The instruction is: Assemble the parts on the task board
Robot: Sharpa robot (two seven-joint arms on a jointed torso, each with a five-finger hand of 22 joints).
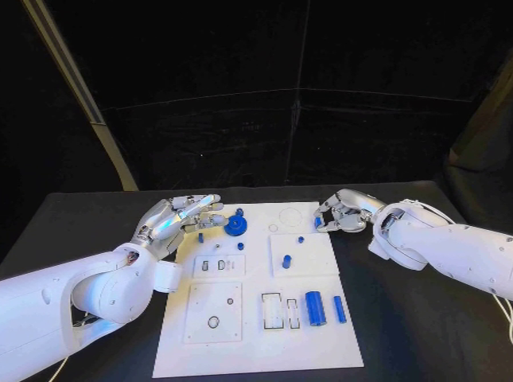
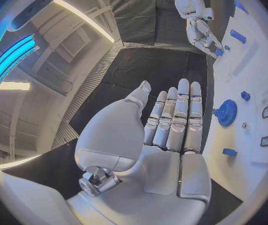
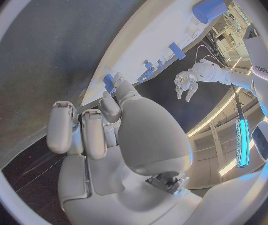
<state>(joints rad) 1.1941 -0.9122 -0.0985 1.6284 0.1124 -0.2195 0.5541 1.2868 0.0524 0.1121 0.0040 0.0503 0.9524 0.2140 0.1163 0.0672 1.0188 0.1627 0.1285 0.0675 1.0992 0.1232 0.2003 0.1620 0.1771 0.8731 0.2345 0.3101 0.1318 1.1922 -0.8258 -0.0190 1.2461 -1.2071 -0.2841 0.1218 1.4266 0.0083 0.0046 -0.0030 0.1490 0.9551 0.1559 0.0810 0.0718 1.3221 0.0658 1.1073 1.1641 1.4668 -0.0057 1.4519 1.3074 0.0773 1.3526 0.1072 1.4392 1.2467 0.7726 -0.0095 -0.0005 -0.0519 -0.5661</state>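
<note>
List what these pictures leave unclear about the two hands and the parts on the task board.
- Right hand: head view shows curled fingers over a small blue part at the task board's edge; whether it is pinched is too small to tell.
- Right wrist view: the palm hides the fingertips' contact with that part.
- Blue gear: whether it is seated on the board cannot be made out.
- Left hand: flat, holding nothing.

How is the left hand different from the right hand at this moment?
The left hand has its fingers stretched out flat and holds nothing; the right hand has its fingers curled in around a small blue part. The left hand hovers by the blue gear; the right sits at the task board's far right edge. Both are silver, on white arms.
</note>
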